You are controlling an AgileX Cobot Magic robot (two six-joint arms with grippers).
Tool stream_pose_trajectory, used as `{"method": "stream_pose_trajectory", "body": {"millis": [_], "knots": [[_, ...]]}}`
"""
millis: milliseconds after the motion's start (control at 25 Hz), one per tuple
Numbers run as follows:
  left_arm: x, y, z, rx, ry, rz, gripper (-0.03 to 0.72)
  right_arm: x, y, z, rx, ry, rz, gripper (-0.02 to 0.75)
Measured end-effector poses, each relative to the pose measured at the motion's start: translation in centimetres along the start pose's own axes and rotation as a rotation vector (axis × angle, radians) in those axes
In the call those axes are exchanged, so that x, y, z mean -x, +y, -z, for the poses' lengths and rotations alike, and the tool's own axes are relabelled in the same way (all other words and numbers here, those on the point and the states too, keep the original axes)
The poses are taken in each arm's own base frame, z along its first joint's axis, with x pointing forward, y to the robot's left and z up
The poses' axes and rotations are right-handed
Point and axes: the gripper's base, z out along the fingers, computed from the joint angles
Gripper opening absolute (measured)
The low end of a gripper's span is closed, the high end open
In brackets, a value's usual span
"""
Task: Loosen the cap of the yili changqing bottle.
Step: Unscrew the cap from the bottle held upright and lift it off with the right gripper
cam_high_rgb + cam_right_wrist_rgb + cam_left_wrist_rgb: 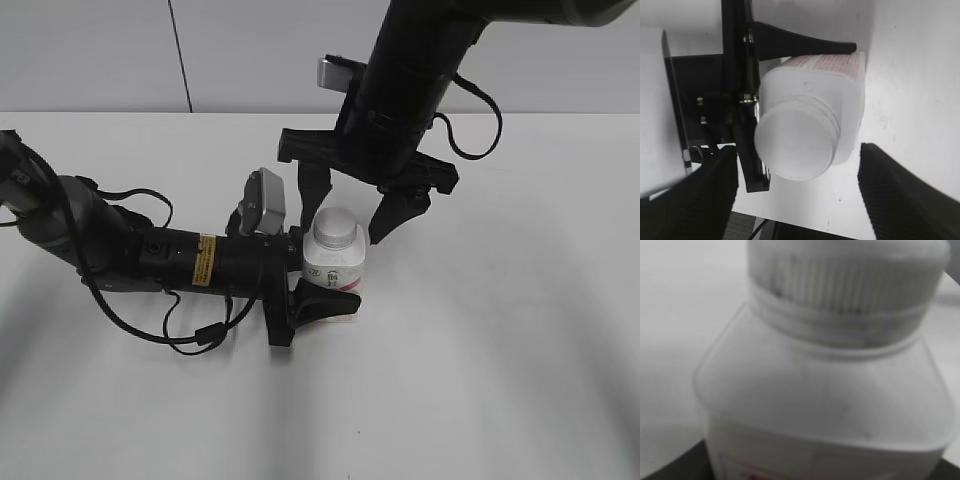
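Note:
The yili changqing bottle stands upright on the white table, white with a pink-red label low on its side. Its white ribbed cap sits on the neck. My left gripper is shut on the bottle's body from the left. In the left wrist view the bottle and the cap fill the frame, blurred. My right gripper hangs open just above and behind the cap, fingers either side, not touching. The right wrist view looks down on the cap and bottle between its open fingers.
The white table runs all round the bottle. The left arm's black body and cables lie across the table's left half. A pale wall stands behind. The table's near edge shows in the right wrist view.

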Motion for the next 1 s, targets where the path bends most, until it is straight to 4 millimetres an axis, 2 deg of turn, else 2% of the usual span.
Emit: {"method": "stream_pose_trajectory", "body": {"millis": [440, 800, 1000], "knots": [[0.0, 0.01, 0.0, 0.001, 0.0, 0.0, 0.419, 0.46, -0.41, -0.96, -0.032, -0.011, 0.008, 0.554], [0.0, 0.01, 0.0, 0.001, 0.0, 0.0, 0.419, 0.58, -0.38, -0.95, -0.029, -0.025, 0.009, 0.552], [0.0, 0.01, 0.0, 0.001, 0.0, 0.0, 0.419, 0.58, -0.34, -0.96, -0.028, -0.027, 0.01, 0.494]]}}
